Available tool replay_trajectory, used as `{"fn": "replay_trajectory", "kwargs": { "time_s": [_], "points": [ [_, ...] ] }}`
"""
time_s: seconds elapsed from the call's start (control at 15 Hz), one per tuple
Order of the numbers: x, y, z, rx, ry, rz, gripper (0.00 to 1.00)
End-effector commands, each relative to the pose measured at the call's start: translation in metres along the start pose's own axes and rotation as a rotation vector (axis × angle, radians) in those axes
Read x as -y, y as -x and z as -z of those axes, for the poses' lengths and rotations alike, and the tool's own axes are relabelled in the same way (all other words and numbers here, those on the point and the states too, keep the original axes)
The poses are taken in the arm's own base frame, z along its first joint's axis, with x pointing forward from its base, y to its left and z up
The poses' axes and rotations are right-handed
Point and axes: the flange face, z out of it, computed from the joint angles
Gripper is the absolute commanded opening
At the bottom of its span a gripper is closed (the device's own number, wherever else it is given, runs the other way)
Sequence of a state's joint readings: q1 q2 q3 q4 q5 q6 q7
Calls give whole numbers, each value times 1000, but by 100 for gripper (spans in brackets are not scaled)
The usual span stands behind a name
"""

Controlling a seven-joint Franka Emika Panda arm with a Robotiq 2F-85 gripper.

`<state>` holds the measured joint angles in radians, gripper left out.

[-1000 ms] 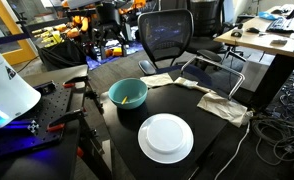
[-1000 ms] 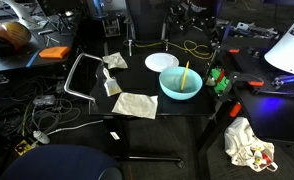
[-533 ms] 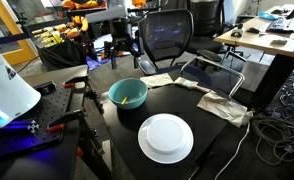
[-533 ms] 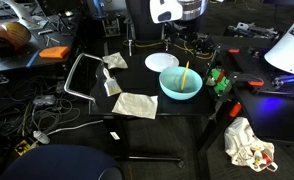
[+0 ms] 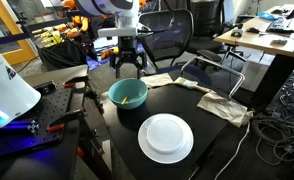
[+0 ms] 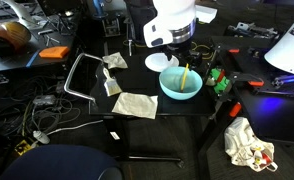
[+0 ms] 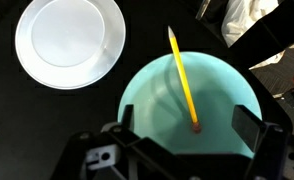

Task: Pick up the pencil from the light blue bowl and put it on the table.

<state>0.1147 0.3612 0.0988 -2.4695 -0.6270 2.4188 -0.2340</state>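
Your gripper hangs right above the light blue bowl, jaws spread wide and holding nothing.
In the wrist view the pencil lies slanted inside the bowl, one end down on the bowl's floor and the sharpened end poking over the rim; your two fingers sit apart over opposite sides of the bowl, clear of the pencil. The white plate rests just beside the bowl on the table.

Exterior views from opposite table sides; wrist view close above bowl
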Motion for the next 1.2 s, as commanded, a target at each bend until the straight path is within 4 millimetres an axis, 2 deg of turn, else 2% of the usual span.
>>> {"fn": "replay_trajectory", "kwargs": {
  "time_s": [0.0, 0.47, 1.13],
  "points": [
    [-3, -13, -17, 2, -13, 11, 100],
    [0, -23, -47, 32, -57, 15, 100],
    [0, -22, -79, 53, -114, -1, 100]
  ]
}}
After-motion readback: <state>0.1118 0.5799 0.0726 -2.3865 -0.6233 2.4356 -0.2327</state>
